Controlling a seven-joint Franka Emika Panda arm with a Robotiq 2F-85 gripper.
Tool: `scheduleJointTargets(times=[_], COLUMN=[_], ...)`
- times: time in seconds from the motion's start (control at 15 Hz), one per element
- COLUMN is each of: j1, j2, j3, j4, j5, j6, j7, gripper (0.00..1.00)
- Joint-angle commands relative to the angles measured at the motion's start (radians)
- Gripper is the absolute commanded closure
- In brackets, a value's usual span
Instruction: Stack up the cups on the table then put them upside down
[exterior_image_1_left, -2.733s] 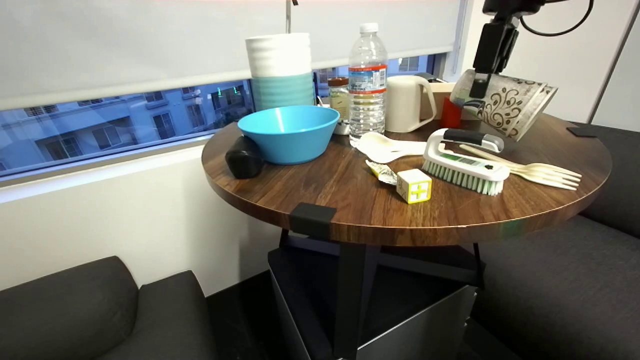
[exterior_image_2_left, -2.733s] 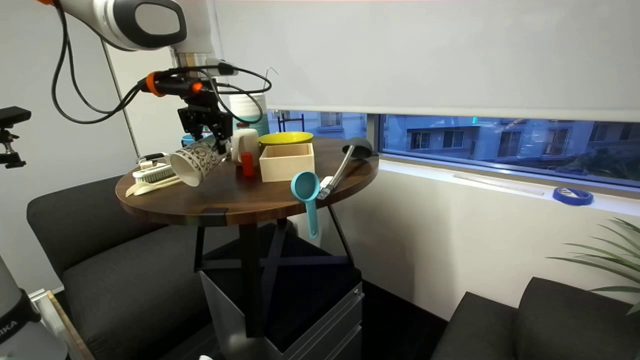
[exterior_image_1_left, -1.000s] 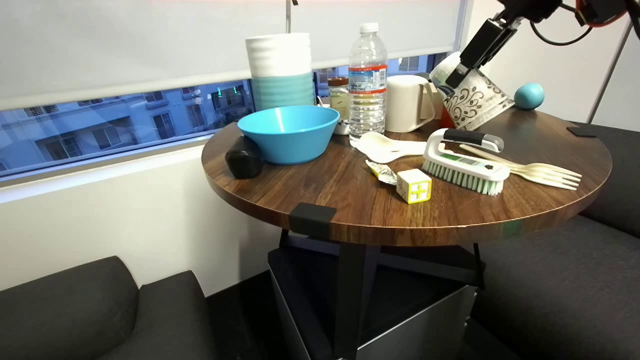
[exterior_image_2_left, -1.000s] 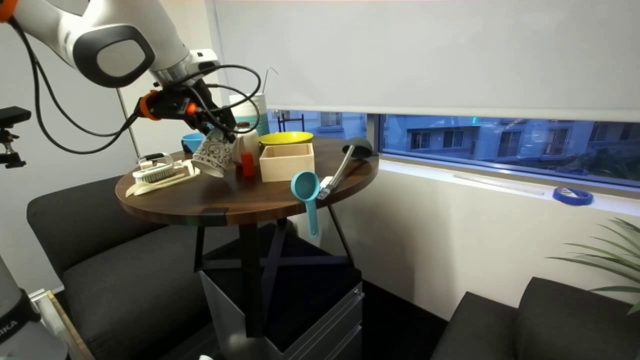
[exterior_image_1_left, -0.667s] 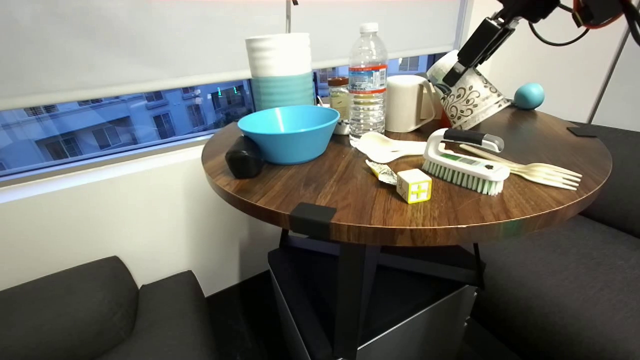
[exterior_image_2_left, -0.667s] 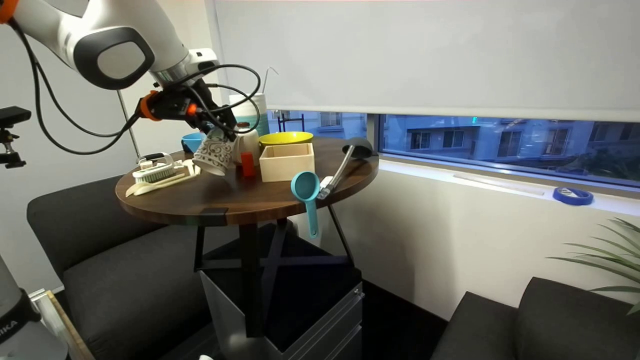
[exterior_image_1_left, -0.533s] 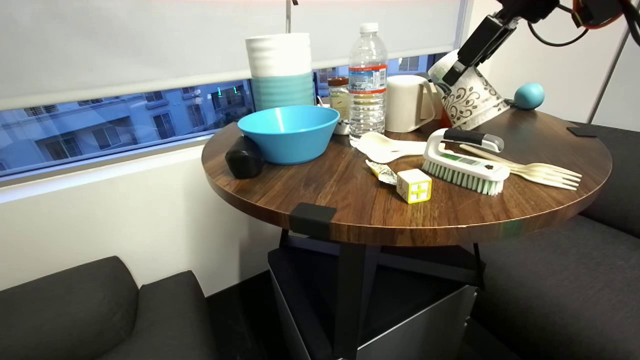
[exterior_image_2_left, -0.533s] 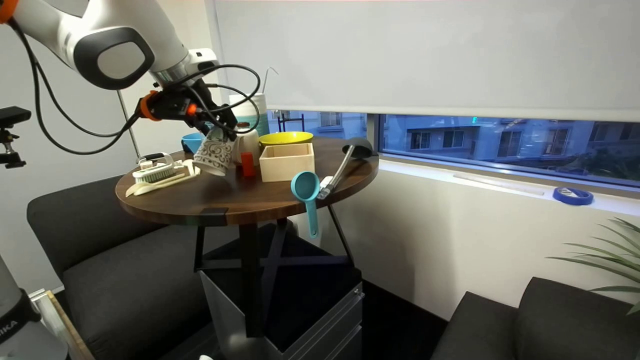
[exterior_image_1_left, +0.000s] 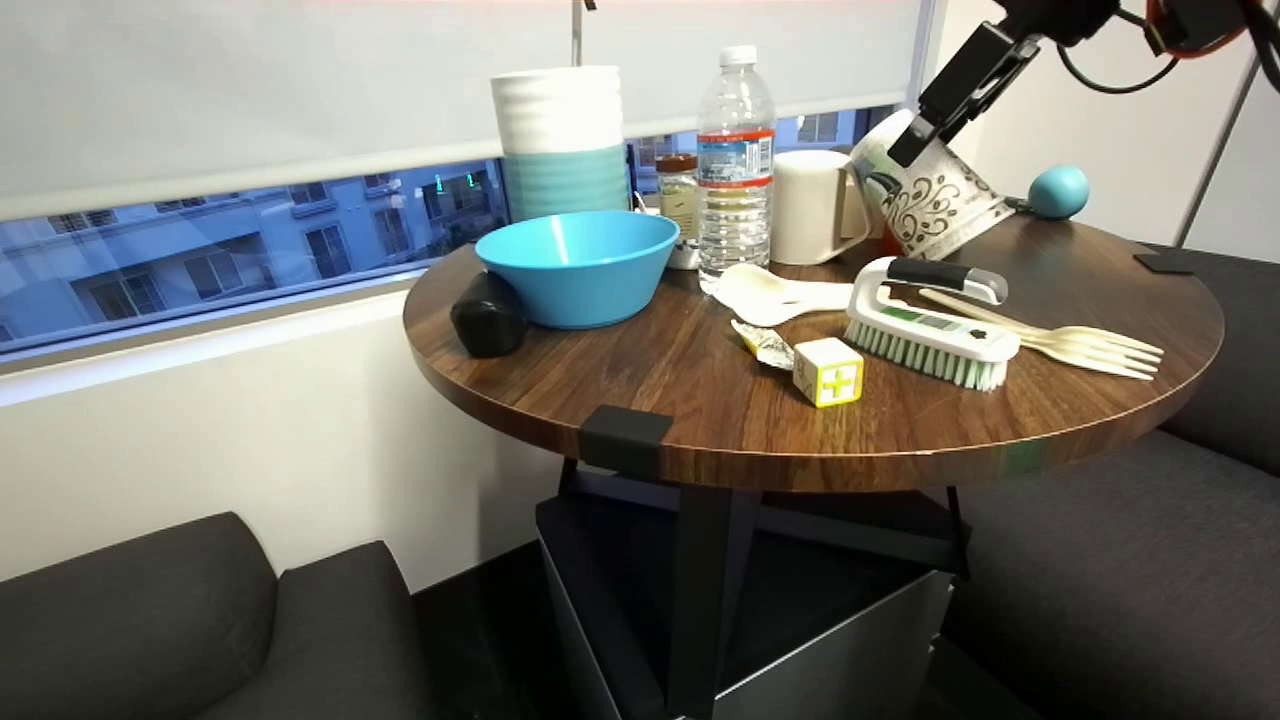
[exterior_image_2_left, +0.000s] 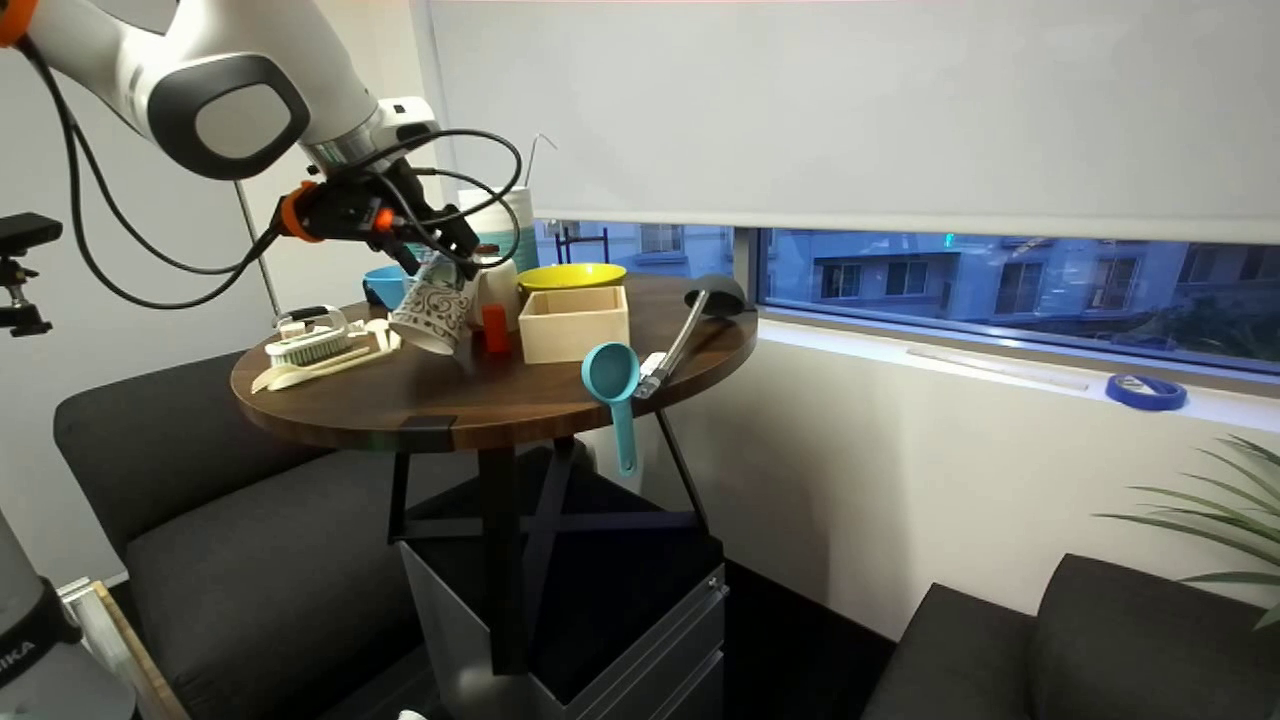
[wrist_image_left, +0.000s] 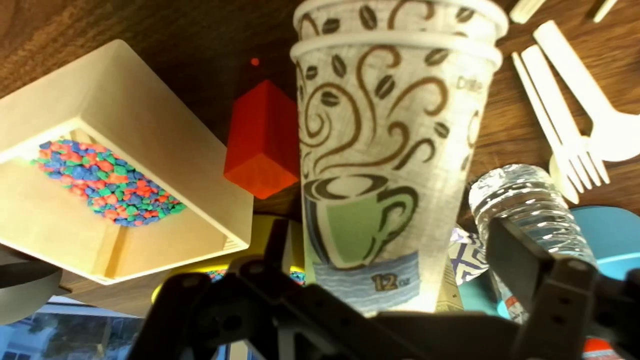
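Note:
Two white patterned paper cups (exterior_image_1_left: 938, 205) are nested one in the other. They are tilted with their rims pointing down, over the round brown table (exterior_image_1_left: 650, 390). They show also in an exterior view (exterior_image_2_left: 432, 312) and in the wrist view (wrist_image_left: 370, 150), where both rims lie close together. My gripper (wrist_image_left: 390, 235) has its fingers either side of the cups' base end, with a gap on each side, so it is open. It also shows in both exterior views (exterior_image_1_left: 908, 150) (exterior_image_2_left: 438, 262). Whether the lower rim edge touches the table is hard to tell.
Beside the cups stand a beige mug (exterior_image_1_left: 808, 210), a red block (exterior_image_2_left: 495, 328) and a wooden box (exterior_image_2_left: 575, 330). A water bottle (exterior_image_1_left: 736, 180), a white brush (exterior_image_1_left: 930, 335), wooden cutlery (exterior_image_1_left: 1080, 345) and a blue bowl (exterior_image_1_left: 578, 270) are nearby. A teal scoop (exterior_image_2_left: 610, 372) hangs past the table edge.
Since the earliest frames the gripper has tilted and turned the cups' rims further down. In the last half second its fingers have opened, and the cups have shifted slightly.

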Motion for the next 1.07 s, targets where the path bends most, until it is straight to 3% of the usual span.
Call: scheduleJointTargets(times=[0.0,0.47,0.53,0.67,0.87,1.0], j1=[0.01,0.012,0.013,0.024,0.019,0.027], j2=[-0.011,0.038,0.046,0.051,0.04,0.015], j3=[-0.006,-0.003,-0.004,-0.015,-0.018,-0.037], j4=[-0.006,0.031,0.038,0.041,0.037,0.025], j5=[0.012,0.006,0.003,0.006,0.004,0.013], j6=[0.009,0.045,0.041,0.042,0.037,0.034], j7=[0.002,0.009,0.005,-0.02,-0.027,-0.048], gripper=[0.0,0.01,0.26,0.31,0.55,0.58])
